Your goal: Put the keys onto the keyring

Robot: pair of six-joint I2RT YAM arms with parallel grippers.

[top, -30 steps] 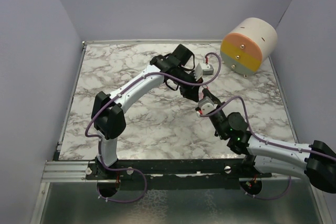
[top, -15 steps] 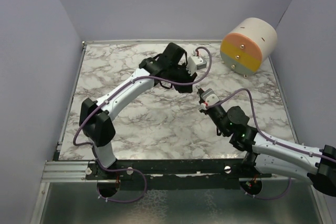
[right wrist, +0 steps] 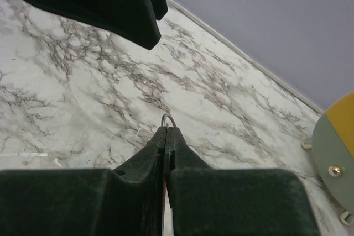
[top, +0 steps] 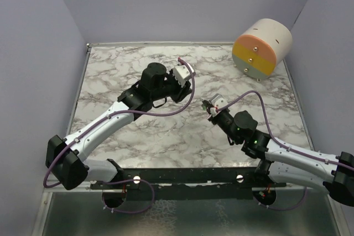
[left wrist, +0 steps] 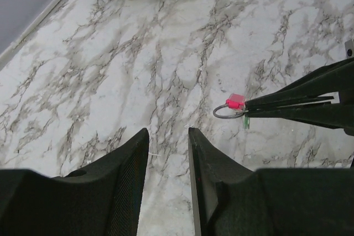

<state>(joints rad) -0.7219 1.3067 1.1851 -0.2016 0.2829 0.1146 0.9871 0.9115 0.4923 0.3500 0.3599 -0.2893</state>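
My right gripper [right wrist: 166,132] is shut on a thin metal keyring [right wrist: 168,119], whose loop sticks out past the fingertips. In the left wrist view the keyring [left wrist: 225,113] carries the pink-red key [left wrist: 236,101] at the right gripper's fingertips [left wrist: 260,103], and the small green key [left wrist: 246,122] hangs just below them. My left gripper [left wrist: 167,134] is open and empty, a short way from the ring and facing it. In the top view the left gripper [top: 178,91] sits left of the right gripper [top: 207,105], above the middle of the marble table.
A drum [top: 261,48] with orange, yellow and grey-green bands and brass knobs lies on its side at the back right; it also shows in the right wrist view [right wrist: 336,153]. Purple walls enclose the marble table [top: 110,75] on three sides.
My left arm has moved to the left and up, away from the right gripper. The right gripper has stayed shut near the table's middle, shifting slightly.
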